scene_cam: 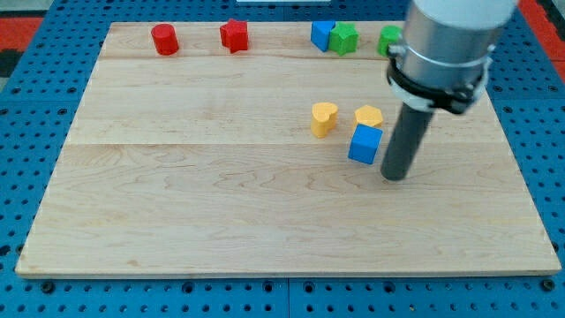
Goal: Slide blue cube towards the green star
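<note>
The blue cube (365,144) sits right of the board's middle. My tip (395,176) rests on the board just right of and slightly below the cube, very close to it. The green star (344,39) is at the view's top, touching a second blue block (322,34) on its left. Another green block (389,40) at the top is partly hidden behind my arm.
Two yellow blocks lie just above the blue cube: one (324,118) up-left, one (369,116) directly above and touching or nearly touching it. A red cylinder (164,39) and a red star (234,35) stand at the top left. The wooden board (221,194) ends near the blocks at the top.
</note>
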Action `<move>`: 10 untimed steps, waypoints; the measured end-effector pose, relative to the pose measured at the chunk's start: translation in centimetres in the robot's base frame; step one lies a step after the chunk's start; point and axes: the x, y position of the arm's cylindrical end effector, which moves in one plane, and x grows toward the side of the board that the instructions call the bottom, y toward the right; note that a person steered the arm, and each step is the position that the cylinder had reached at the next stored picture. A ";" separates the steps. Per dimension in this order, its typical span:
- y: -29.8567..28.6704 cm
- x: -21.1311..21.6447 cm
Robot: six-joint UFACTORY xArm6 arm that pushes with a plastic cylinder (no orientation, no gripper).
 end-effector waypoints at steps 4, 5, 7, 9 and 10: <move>-7.9 -4.8; -10.6 -10.4; -13.1 -9.1; -6.8 -8.4; -2.9 -9.9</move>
